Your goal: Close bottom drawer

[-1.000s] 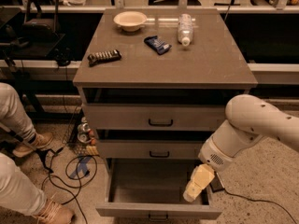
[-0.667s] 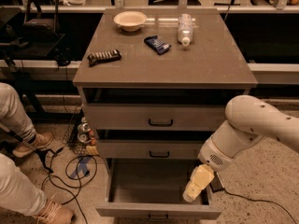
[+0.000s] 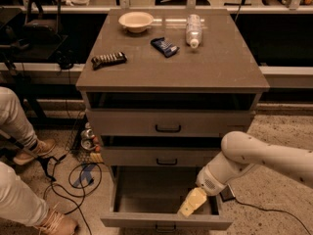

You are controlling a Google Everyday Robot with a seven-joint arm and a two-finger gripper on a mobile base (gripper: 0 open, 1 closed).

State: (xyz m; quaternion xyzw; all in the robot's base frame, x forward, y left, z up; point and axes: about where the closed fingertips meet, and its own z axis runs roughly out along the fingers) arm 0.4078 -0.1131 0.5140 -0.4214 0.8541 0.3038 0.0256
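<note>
Camera view: one cabinet (image 3: pixel 195 67), three drawers.
gripper (image 3: pixel 185 211): one, jaws wide open.
bottom drawer (image 3: pixel 142 222): one, open; its front's right end just below the jaws.

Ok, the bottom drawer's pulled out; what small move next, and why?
Probably lift the end effector back over the front panel of the bottom drawer. It hangs inside the open tray's right front corner, behind that panel, so it likely can't push the drawer shut from there.
</note>
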